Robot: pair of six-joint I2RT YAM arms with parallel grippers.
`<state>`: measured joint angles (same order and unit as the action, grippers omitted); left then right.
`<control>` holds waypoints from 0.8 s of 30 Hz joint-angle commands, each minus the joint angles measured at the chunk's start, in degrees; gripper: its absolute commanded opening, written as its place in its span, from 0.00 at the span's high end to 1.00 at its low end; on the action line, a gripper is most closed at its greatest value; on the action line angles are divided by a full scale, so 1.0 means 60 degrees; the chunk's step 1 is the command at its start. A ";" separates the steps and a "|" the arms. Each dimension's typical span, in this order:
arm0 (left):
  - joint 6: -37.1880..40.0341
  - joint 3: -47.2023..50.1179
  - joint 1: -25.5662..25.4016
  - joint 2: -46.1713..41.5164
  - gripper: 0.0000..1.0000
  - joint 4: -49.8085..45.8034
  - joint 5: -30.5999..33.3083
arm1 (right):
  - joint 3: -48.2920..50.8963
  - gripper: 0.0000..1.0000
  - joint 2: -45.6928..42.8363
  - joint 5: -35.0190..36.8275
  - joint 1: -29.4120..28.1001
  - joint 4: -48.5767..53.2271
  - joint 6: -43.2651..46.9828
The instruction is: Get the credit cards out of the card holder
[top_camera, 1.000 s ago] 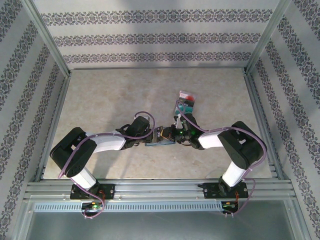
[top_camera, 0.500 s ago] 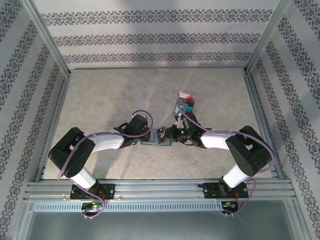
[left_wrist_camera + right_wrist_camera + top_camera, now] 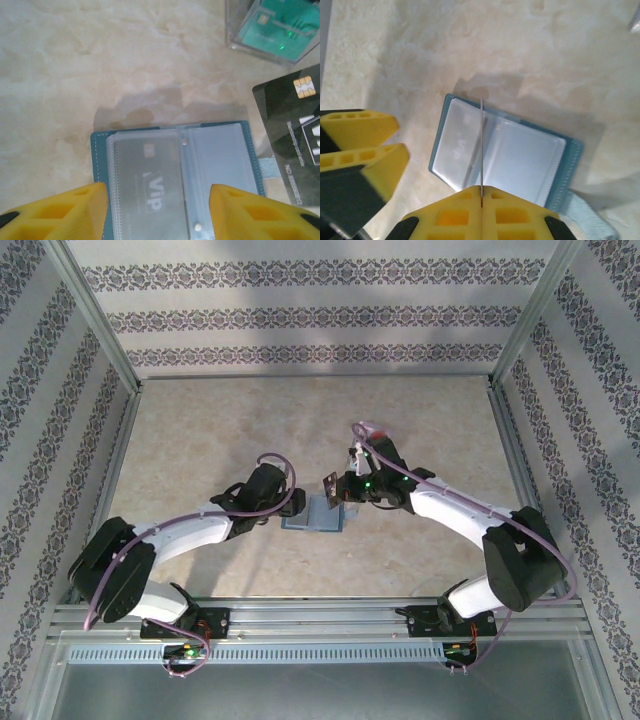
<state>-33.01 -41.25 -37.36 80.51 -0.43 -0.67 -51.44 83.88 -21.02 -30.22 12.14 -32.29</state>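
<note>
Right claw [image 3: 481, 192] pinches a thin dark plastic card [image 3: 292, 140] over the open teal-blue card holder [image 3: 220, 155] on the tabletop [image 3: 75, 60]; left claw [image 3: 157, 200] gapes astride it; clear box [image 3: 240, 30] beyond, seemingly holding a teal card [image 3: 272, 25].

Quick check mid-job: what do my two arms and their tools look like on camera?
The left arm and right arm have white links, black joints and looped purple cables. The left tool and right tool have blunt yellow fingers with square hollows.

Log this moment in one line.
left gripper open over card holder | right gripper shut on dark card, out of card holder | grey VIP card in pocket
</note>
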 commanded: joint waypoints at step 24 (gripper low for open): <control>0.0287 0.0735 0.0163 -0.2342 0.01 -0.1693 0.2023 | -0.5864 0.98 0.2692 0.2194 0.1666 0.4924 0.9301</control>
<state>-32.71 -37.23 -37.36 67.92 -7.68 8.80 -83.96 98.89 -9.41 -20.95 39.20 14.09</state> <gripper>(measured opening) 0.993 0.053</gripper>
